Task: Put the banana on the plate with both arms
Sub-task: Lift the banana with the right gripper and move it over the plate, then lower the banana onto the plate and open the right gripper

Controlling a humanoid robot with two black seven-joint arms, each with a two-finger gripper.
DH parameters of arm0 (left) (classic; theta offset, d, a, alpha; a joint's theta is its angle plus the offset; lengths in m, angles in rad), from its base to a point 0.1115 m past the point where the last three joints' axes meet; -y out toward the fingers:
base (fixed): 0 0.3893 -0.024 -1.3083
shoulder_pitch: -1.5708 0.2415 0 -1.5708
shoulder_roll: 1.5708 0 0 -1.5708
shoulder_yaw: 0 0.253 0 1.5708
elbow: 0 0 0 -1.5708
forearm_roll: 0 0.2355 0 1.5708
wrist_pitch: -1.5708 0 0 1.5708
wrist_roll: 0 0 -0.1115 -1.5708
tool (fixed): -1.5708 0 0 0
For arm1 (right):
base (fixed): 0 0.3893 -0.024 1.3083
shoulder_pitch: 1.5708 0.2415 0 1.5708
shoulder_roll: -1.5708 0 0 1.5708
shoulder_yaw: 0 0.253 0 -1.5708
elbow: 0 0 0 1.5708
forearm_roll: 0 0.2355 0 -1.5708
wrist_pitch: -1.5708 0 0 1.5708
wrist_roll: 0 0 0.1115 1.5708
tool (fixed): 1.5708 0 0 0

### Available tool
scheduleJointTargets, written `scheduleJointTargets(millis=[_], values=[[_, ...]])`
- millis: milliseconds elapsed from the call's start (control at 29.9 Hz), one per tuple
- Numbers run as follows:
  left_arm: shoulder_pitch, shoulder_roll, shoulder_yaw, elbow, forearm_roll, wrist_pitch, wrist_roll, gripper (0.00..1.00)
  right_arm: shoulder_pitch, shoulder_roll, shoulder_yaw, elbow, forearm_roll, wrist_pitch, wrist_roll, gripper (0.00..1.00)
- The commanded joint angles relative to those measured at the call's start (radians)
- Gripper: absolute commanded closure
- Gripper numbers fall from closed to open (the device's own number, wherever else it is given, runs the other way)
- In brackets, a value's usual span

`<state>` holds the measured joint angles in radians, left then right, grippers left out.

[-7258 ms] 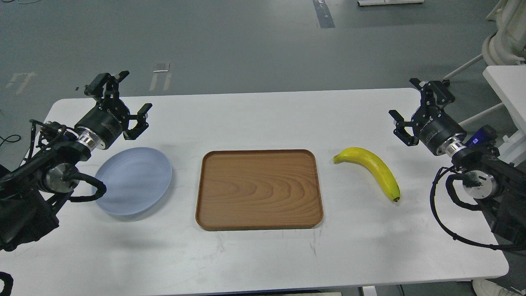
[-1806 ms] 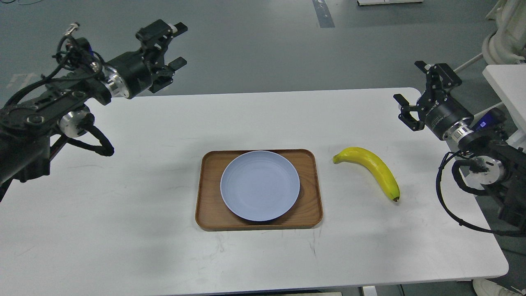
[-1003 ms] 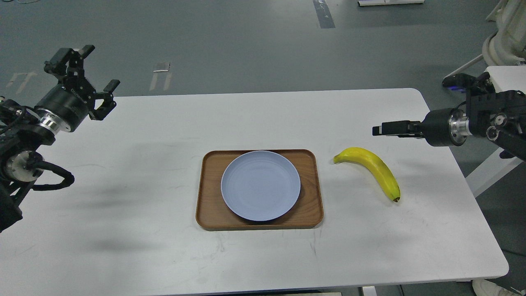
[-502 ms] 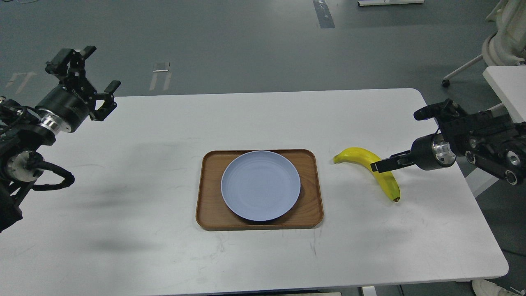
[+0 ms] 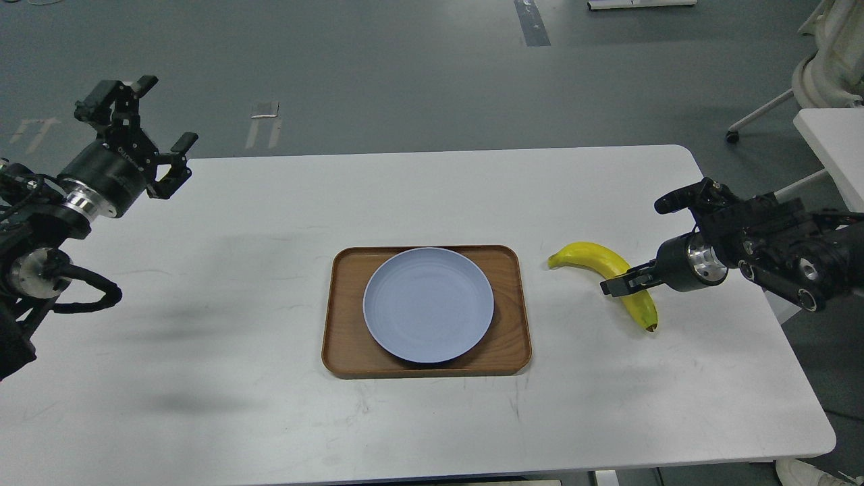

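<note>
The yellow banana point(image 5: 582, 256) lies on the white table right of the tray, its dark tip toward me. The pale blue plate point(image 5: 428, 304) sits empty in the brown wooden tray point(image 5: 343, 317). My right gripper point(image 5: 617, 285) reaches in from the right, low over the banana's middle. It is seen side-on, so its fingers cannot be told apart and I cannot tell whether it grips. My left gripper point(image 5: 165, 111) is open and empty, raised over the table's far left corner, far from the plate.
The white table point(image 5: 270, 216) ends close behind the left gripper and just right of the right arm. A second white table point(image 5: 833, 135) and a chair leg point(image 5: 763, 111) stand off to the far right.
My right gripper has moved down and slightly left, onto the banana's middle. The banana, plate, tray and left arm have not moved in the last second.
</note>
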<state>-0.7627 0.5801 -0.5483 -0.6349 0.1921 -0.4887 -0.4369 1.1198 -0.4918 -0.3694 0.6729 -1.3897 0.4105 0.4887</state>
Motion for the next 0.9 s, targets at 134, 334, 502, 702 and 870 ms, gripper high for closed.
scheduleJointTargets(millis=[134, 334, 502, 702, 870], values=[[0.000, 0.000, 0.001, 0.000, 0.000, 0.000, 0.001, 0.02, 0.044, -0.025, 0.001, 0.036, 0.005, 0.001, 0.000, 0.96], [-0.006, 0.001, 0.002, 0.000, 0.000, 0.000, 0.001, 0.02, 0.198, -0.094, 0.004, 0.189, 0.018, 0.005, 0.000, 0.95], [-0.009, -0.002, 0.002, 0.000, 0.000, 0.000, 0.001, 0.02, 0.273, -0.045, 0.006, 0.264, 0.073, 0.014, 0.000, 0.94], [-0.015, -0.003, 0.004, 0.000, 0.001, 0.000, 0.001, 0.02, 0.281, 0.124, 0.001, 0.258, 0.120, 0.042, 0.000, 0.94], [-0.021, -0.005, 0.004, 0.000, 0.001, 0.000, 0.003, 0.02, 0.268, 0.245, -0.005, 0.203, 0.139, 0.044, 0.000, 0.92]])
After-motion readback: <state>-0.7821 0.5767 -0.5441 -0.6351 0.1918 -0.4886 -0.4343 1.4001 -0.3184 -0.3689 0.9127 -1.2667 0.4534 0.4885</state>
